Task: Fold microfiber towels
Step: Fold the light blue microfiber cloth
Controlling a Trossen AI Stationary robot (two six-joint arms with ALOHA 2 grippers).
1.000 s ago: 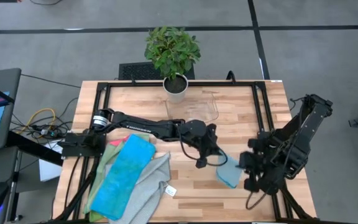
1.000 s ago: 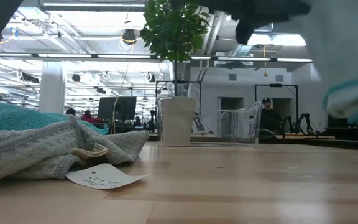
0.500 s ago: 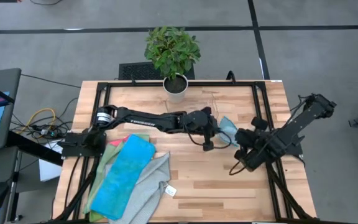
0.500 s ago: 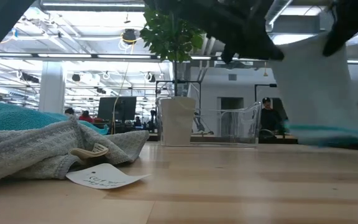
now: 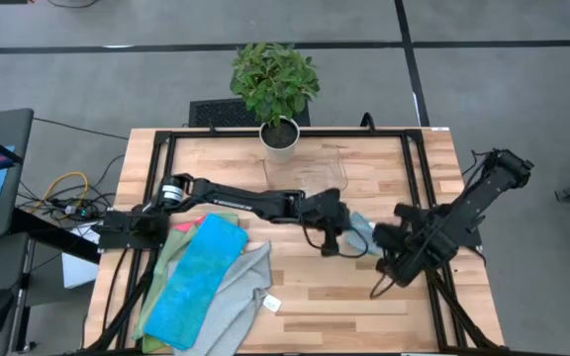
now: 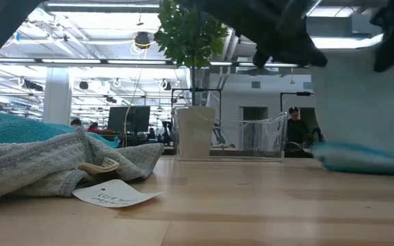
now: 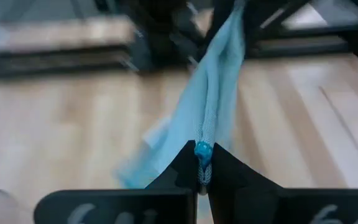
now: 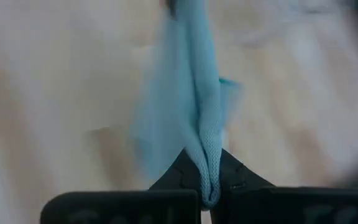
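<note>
Both arms are reaching toward the middle of the worktop (image 5: pixel 305 287), where a light blue towel with teal edging (image 5: pixel 361 231) is hanging between them. The left gripper (image 5: pixel 331 237) is sitting just left of the towel, and its fingers (image 7: pixel 185 163) are pressing together on a teal-stitched edge of the cloth, as the left wrist view is showing. The right gripper (image 5: pixel 388 247) is sitting just right of the towel, and its fingers (image 8: pixel 180 168) are likewise clamping a bunched edge of the same cloth. In the low view the towel (image 6: pixel 361 109) is hanging down with its teal hem lying at or just above the wood; contact cannot be confirmed. At the left end of the worktop a pile of towels is lying: a bright blue towel (image 5: pixel 198 282) is resting on top of a larger grey towel (image 5: pixel 237 297), with green and pink edges showing beneath. A white tag (image 5: pixel 272 305) is lying beside the pile. A potted plant (image 5: pixel 276 94) is standing at the far edge, with a clear plastic tray (image 5: pixel 317 173) just beside it.
</note>
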